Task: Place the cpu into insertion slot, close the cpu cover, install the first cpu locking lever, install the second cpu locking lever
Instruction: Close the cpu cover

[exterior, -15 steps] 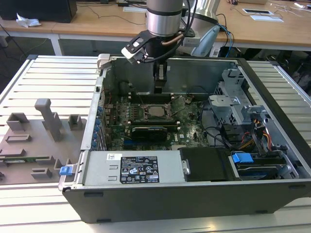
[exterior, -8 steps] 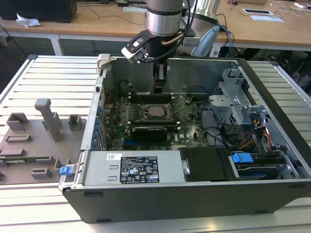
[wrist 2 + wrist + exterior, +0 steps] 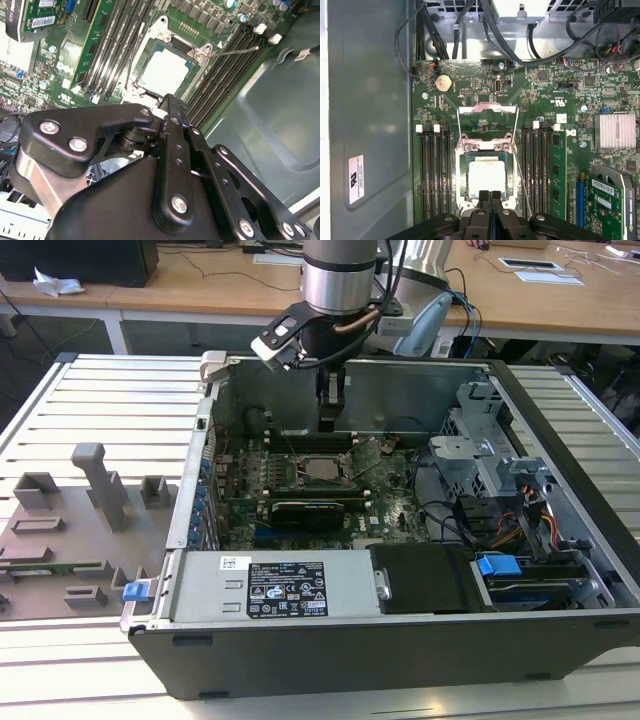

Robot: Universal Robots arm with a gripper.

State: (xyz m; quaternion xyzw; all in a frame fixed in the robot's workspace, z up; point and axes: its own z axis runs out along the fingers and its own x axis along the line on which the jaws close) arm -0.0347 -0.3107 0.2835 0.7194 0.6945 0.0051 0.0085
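In the exterior view we look down on the case (image 3: 380, 655), well back from the claw (image 3: 331, 418) — both wrist views ride just behind it (one slanted), sharing the cpu (image 3: 487, 176) below.

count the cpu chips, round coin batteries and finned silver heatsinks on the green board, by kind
cpu: 1
round coin battery: 1
finned silver heatsink: 1
total: 3
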